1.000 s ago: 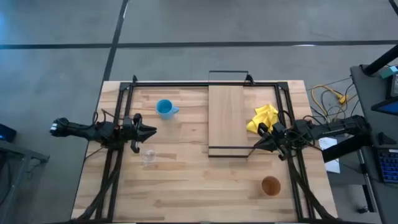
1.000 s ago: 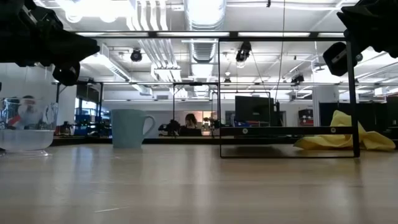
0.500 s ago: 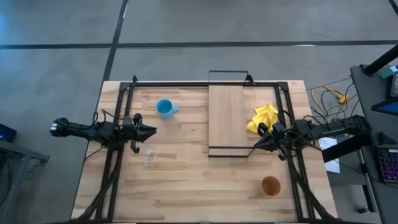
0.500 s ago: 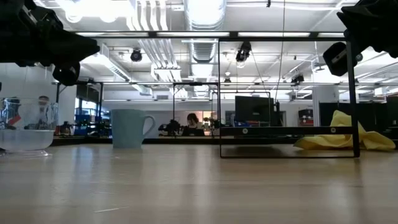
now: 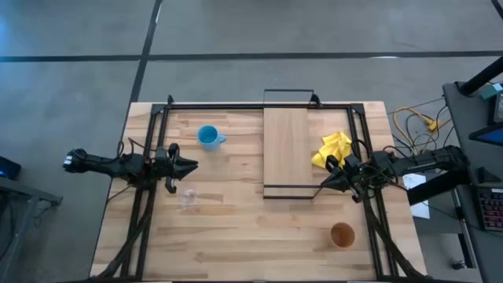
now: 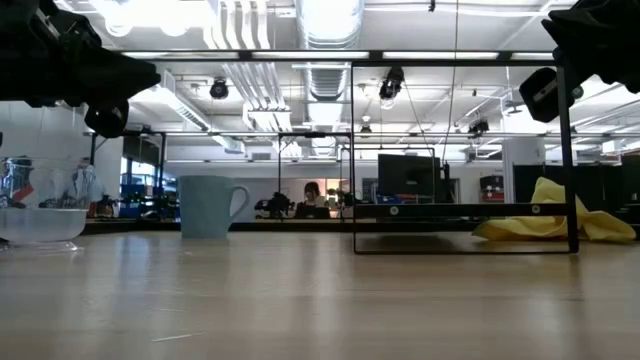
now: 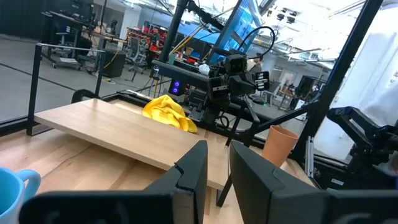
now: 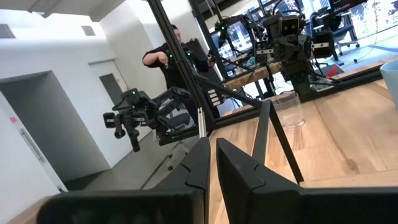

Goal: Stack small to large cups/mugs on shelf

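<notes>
The light-blue mug point(image 5: 208, 137) stands on the table near the far left, and the tiny clear glass cup point(image 5: 187, 197) stands nearer, below my left gripper point(image 5: 193, 166). The brown-orange cup point(image 5: 342, 234) stands at the near right. The shelf point(image 5: 288, 149), a light-wood board in a black wire frame, rests mid-table. My left gripper hovers slightly open between the mug and the glass, pointing right. My right gripper point(image 5: 322, 184) hovers shut at the shelf's near right corner, pointing left. The low view shows the glass point(image 6: 40, 205), the mug point(image 6: 208, 206) and the shelf frame point(image 6: 460, 150).
A crumpled yellow cloth point(image 5: 332, 149) lies against the shelf's right side. Black frame rails point(image 5: 236, 105) run along the table's far edge and down both sides. Bare tabletop point(image 5: 259, 236) lies between the glass and the brown-orange cup. A person point(image 8: 171, 56) stands beyond the table.
</notes>
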Controlling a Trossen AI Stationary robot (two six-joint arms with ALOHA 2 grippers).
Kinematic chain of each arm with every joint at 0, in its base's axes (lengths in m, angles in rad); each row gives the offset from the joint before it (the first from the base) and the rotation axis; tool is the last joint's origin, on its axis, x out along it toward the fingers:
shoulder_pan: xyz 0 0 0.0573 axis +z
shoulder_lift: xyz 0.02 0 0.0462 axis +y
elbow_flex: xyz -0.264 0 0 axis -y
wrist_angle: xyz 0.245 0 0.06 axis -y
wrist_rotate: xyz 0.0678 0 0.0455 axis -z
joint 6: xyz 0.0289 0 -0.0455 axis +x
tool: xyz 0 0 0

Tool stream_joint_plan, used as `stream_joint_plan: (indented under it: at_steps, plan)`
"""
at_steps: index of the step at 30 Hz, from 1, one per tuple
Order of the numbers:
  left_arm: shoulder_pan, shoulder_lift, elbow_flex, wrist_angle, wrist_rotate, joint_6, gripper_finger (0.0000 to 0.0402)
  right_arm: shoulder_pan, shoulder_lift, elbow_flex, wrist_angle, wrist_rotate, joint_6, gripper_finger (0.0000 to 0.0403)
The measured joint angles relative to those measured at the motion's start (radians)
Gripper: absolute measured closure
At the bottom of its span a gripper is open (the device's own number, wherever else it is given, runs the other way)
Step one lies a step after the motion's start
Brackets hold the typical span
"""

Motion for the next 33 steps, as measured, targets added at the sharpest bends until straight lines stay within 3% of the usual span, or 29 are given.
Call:
stream_joint_plan:
  at_steps: [6, 11, 22, 26, 31, 33]
  plan:
    - [0.0, 0.0, 0.0, 0.0, 0.0, 0.0, 0.0347, 0.0, 0.0, 0.0, 0.002, 0.005, 0.0, 0.038]
    - [0.0, 0.0, 0.0, 0.0, 0.0, 0.0, 0.0347, -0.001, -0.001, 0.0, 0.028, 0.187, 0.027, 0.038]
    - [0.0, 0.0, 0.0, 0.0, -0.002, 0.003, 0.0347, -0.002, 0.004, 0.0, 0.034, 0.213, 0.205, 0.038]
    - [0.0, 0.0, 0.0, 0.004, -0.025, 0.04, 0.0347, -0.002, 0.013, 0.0, 0.128, 0.311, 0.281, 0.038]
    - [0.0, 0.0, 0.0, 0.005, -0.026, 0.04, 0.0347, -0.002, 0.042, 0.005, 0.297, 0.388, 0.246, 0.038]
    - [0.0, 0.0, 0.0, 0.01, -0.026, 0.039, 0.0347, -0.002, 0.062, 0.043, 0.287, 0.39, 0.218, 0.038]
